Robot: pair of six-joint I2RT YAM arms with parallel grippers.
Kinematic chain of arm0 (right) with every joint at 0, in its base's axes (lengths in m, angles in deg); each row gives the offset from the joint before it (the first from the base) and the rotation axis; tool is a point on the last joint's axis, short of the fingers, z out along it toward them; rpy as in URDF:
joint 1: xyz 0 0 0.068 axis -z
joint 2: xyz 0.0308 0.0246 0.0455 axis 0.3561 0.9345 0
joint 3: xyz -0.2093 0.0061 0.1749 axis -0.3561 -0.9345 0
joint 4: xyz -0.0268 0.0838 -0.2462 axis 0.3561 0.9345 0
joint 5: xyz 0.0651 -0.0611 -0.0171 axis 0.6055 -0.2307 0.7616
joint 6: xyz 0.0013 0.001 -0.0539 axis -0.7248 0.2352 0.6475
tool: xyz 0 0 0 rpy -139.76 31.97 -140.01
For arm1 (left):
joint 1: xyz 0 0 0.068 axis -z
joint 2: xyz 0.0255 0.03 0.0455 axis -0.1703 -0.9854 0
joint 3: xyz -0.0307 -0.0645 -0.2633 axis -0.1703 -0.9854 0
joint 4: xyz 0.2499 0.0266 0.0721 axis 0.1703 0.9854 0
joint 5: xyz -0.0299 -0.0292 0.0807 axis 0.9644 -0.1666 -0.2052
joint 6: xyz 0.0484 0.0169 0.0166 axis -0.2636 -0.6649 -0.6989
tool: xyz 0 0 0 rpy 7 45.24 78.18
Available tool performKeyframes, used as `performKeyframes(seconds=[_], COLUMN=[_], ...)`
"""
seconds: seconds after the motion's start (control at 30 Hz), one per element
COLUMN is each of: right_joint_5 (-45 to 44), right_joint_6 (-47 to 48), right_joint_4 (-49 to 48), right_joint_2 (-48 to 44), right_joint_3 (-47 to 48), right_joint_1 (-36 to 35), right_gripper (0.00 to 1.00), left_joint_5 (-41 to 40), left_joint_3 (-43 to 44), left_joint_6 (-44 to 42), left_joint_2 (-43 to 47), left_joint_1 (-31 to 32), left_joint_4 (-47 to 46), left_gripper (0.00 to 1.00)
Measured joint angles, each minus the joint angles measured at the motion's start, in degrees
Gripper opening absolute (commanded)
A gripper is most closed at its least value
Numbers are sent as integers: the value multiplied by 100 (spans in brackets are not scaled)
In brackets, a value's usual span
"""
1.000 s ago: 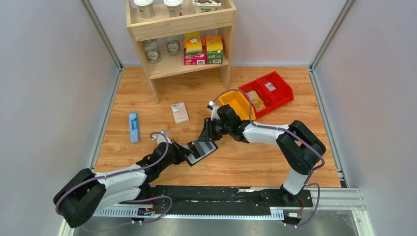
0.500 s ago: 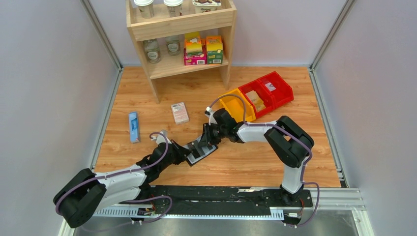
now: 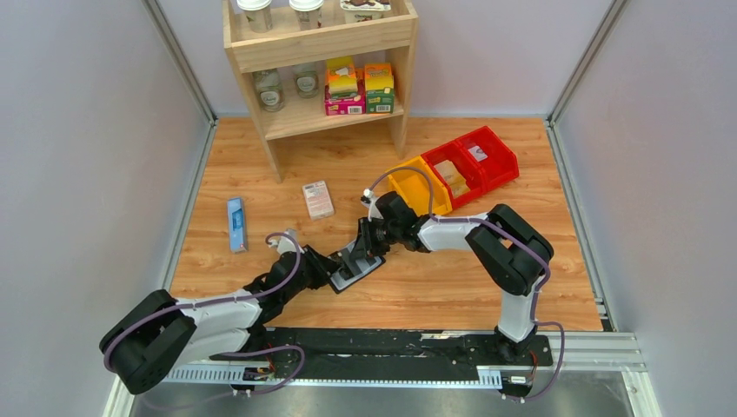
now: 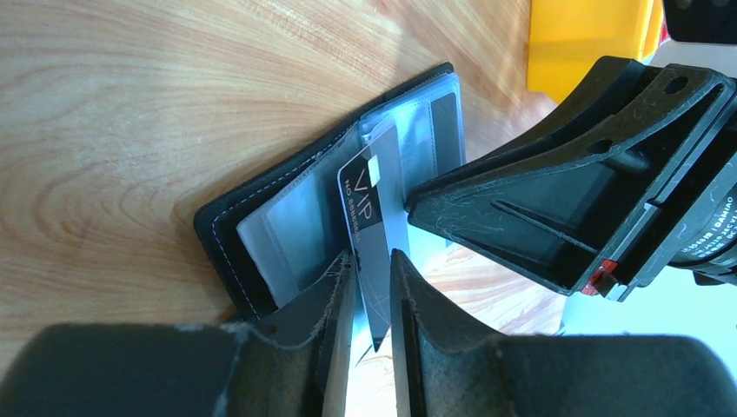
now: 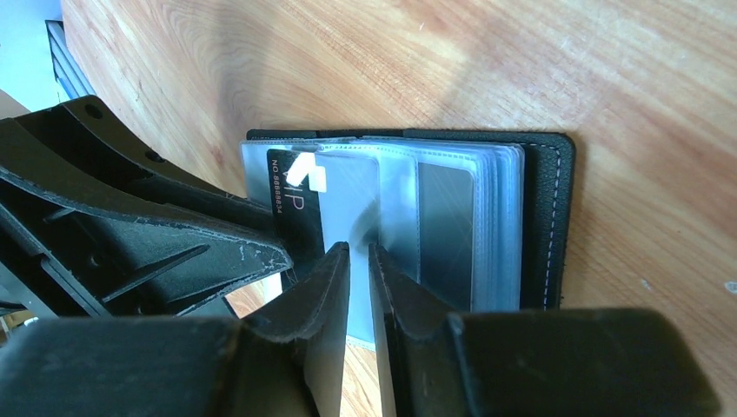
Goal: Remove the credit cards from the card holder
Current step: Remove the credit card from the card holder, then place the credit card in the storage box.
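Top external: my left gripper [image 3: 330, 268] and right gripper [image 3: 359, 250] meet tip to tip over the open card holder [image 3: 361, 273].
Left wrist: my jaws stand slightly apart, with the near end of the VIP credit card [image 4: 369, 200] in the gap and its far end at the holder's clear pockets. Right wrist: my fingers [image 5: 322, 295] are nearly together over the clear pocket leaves [image 5: 395, 187], not closed on one. A dark card [image 5: 445, 226] sits pocketed just right of them.

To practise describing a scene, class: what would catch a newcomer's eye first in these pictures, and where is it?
The open card holder lies near the middle of the table. A dark card marked VIP sticks out of its clear sleeves between the fingers of the left gripper, while the right gripper is slightly open over the sleeves. Farther back sit red bins and a yellow bin.
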Motion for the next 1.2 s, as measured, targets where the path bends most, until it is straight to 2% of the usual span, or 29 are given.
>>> performKeyframes(seconds=[0.07, 0.1, 0.13, 0.33, 0.7, 0.9, 1.1, 1.2], right_joint_5=[0, 0, 0, -2, -11, -87, -570, -894], right_joint_6=[0, -2, -2, -11, -87, -111, -341, -619], right_joint_4=[-2, 0, 0, 0, -2, 151, 402, 249], right_joint_2=[0, 0, 0, 0, -2, -166, -1075, -1993], right_joint_3=[0, 0, 0, 0, 0, 0, -63, -284], right_joint_1=[0, 0, 0, 0, 17, 15, 26, 26], right_gripper=[22, 22, 22, 22, 24, 39, 62, 68], left_joint_5=[-4, -4, -2, -24, -492, -636, -758, -815], left_joint_3=[0, 0, 0, -13, -39, -42, -42, -44], left_joint_6=[-4, 11, 7, 46, 48, 76, 181, 297], left_joint_2=[-68, -87, -107, 306, 3101, 4188, 4524, 4433], left_joint_1=[0, -2, -4, -4, -2, -2, -2, -2], left_joint_4=[-72, -85, -105, 46, 2623, 3598, 3471, 3093], left_gripper=[13, 4, 0, 0, 0, 0, 0, 0])
